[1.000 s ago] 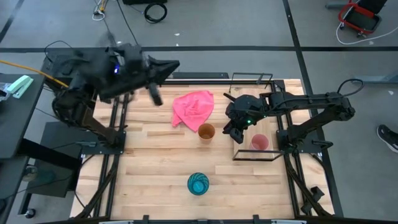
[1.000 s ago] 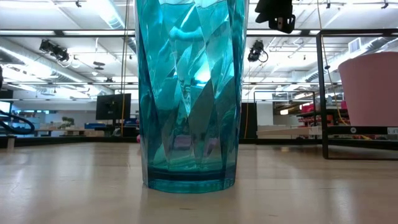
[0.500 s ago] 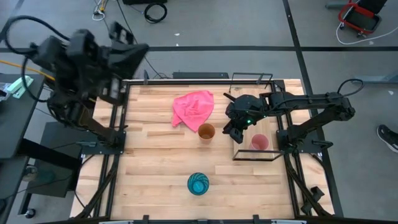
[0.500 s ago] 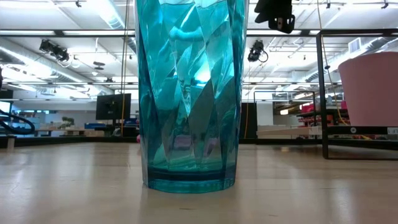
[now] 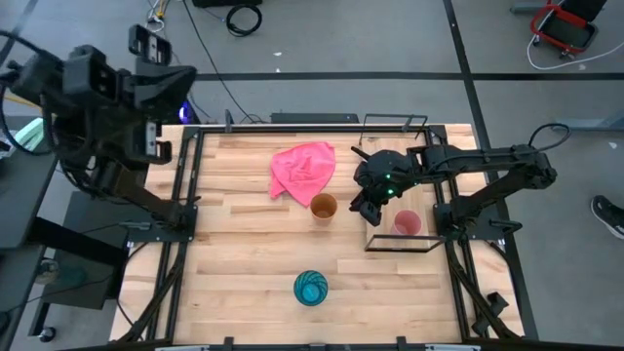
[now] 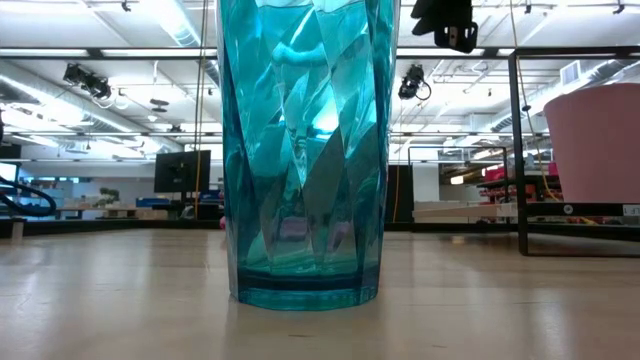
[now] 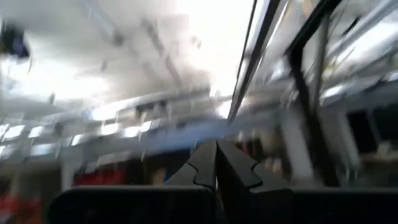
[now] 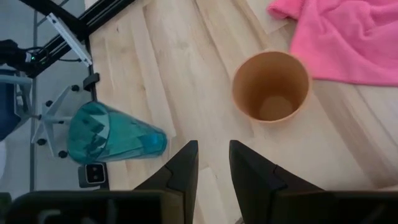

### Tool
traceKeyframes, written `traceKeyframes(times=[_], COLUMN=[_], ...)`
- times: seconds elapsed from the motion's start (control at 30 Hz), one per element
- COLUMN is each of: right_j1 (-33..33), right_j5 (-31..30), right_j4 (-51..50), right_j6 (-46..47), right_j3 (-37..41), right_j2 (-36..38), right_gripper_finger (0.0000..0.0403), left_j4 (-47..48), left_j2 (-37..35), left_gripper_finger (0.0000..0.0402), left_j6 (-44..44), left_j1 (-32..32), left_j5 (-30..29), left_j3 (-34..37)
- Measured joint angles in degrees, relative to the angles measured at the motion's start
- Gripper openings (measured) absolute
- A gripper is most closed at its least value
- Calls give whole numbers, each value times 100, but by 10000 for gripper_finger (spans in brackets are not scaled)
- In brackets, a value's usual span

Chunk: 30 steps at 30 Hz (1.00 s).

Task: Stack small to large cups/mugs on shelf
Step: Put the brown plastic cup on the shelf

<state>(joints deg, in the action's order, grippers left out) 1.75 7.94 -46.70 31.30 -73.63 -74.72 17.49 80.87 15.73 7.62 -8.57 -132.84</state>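
The teal cup (image 5: 311, 288) stands upright on the tabletop near the near edge; it also fills the low view (image 6: 300, 150). The orange cup (image 5: 323, 207) stands upright mid-table, by the pink cloth's edge, and shows in the right wrist view (image 8: 272, 93). The pink cup (image 5: 407, 223) stands on the shelf (image 5: 429, 175) at the right. My right gripper (image 5: 366, 207) hovers open and empty between the orange cup and the shelf, pointing down (image 8: 212, 165). My left gripper (image 5: 148, 41) is shut (image 7: 216, 163), raised beyond the table's far left corner.
A crumpled pink cloth (image 5: 302, 168) lies on the tabletop behind the orange cup. The shelf's black wire frame (image 6: 516, 150) stands up along the right side. Bare wood lies left of the cups.
My left gripper has swung from over the table's far left part up and away past the far left corner, tipping upward. My right gripper and the three cups have kept still.
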Motion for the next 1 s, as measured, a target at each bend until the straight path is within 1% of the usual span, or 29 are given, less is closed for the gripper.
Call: traceKeyframes(times=[0.07,0.1,0.17,0.23,0.3,0.33,0.5,0.6,0.7,0.8,0.9,1.0], right_j1=[65,97,142,143,143,144,264,268,244,205,121,16], right_j5=[6,6,-22,-54,-58,-61,-62,-63,-69,-66,-63,-63], right_j4=[0,0,2,2,2,2,4,7,7,9,10,13], right_j6=[4,4,4,32,126,173,265,279,305,307,332,334], right_j3=[0,0,0,0,0,0,0,0,0,0,0,0], right_j2=[0,0,0,0,0,0,0,0,0,0,0,0], right_gripper_finger=[99,99,99,99,99,99,99,99,99,99,99,99], left_j4=[617,767,857,633,181,-108,-1635,-2175,-2255,-2295,-2314,-2306], left_j2=[-133,-176,-341,-612,-1005,-1231,-2586,-3286,-3842,-4252,-4535,-4657], left_gripper_finger=[7,6,7,12,19,22,28,24,17,11,9,12], left_j6=[-119,-196,-285,-304,-308,-308,-361,-612,-960,-1408,-1909,-2369], left_j1=[-3,-7,3,21,35,33,33,35,31,33,33,33], left_j5=[-281,-379,-567,-935,-1334,-1409,-1390,-1379,-1434,-1753,-2095,-2317], left_j3=[20,56,275,702,1336,1694,3807,4932,5895,6801,7583,8249])
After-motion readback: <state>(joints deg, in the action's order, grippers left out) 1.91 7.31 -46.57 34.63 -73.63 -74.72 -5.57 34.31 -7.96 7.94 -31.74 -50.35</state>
